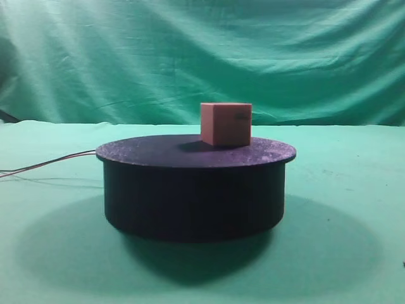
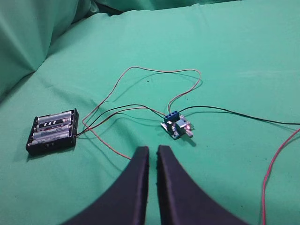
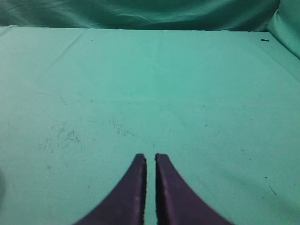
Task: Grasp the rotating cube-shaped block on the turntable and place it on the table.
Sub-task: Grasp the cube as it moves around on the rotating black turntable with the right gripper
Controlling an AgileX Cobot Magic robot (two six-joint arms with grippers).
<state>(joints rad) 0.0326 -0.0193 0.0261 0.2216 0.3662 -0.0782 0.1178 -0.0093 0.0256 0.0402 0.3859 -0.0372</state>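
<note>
Both tools are sitting low over the green worktop (image 1: 354,190) with nothing between their fingers. Seen from the left wrist view, the left tool (image 2: 153,151) is pointing forward and slightly down, its two dark curved fingers drawn nearly together with only a thin slit of cloth showing between the tips. Just ahead of those tips a small blue circuit board (image 2: 177,126) with a lit red dot is lying on the cloth, and a black battery holder (image 2: 52,131) with three cells is resting off to the left, joined to the board by thin red and black wires (image 2: 140,77) looping across the cloth.

In the right wrist view the right tool (image 3: 150,158) is posed the same way, fingers closed to a narrow gap, aimed over bare cloth marked with faint smudges.

Neither arm is showing in the exterior high view. There the black turntable (image 1: 158,155) is standing in the middle of the worktop, wires trailing from its left side. On its speckled top disc, a little right of centre, the cube-shaped block (image 1: 226,124) is sitting flat, one corner edge turned toward the camera and a faint dark mark showing on its right face.
</note>
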